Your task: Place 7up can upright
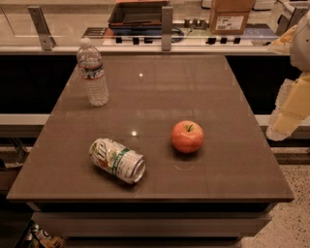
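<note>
The 7up can (117, 160) lies on its side on the brown table (160, 92), near the front left. It is white and silver with green lettering, and one silver end faces the front right. My gripper (282, 120), pale yellow and white, hangs at the right edge of the view, beyond the table's right side and above floor level. It is far to the right of the can and holds nothing that I can see.
A red apple (187, 136) stands right of the can. A clear plastic water bottle (93, 72) stands upright at the back left. Behind the table runs a counter rail with a dark tray (138, 13) and a cardboard box (230, 17).
</note>
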Motion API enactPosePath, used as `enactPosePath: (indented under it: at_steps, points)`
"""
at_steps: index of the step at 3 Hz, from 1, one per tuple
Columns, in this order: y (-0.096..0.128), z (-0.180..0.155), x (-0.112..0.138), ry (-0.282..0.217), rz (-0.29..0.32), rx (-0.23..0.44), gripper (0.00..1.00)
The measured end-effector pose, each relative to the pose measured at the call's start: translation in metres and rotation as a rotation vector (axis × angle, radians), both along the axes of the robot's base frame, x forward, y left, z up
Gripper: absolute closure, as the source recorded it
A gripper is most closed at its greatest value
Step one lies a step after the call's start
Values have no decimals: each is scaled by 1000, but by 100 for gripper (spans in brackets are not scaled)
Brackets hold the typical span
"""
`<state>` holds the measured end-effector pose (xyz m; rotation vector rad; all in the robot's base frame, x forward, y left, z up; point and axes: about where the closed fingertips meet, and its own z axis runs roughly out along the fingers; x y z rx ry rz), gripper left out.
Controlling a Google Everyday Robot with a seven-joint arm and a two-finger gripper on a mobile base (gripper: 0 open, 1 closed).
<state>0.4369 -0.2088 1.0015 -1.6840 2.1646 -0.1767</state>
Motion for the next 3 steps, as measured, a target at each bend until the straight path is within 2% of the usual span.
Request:
enactPosePath:
  at_steps: [1, 3]
  points:
    - [0, 0, 0, 0, 0, 0, 0]
    - [16, -7, 5, 2, -36, 64, 0]
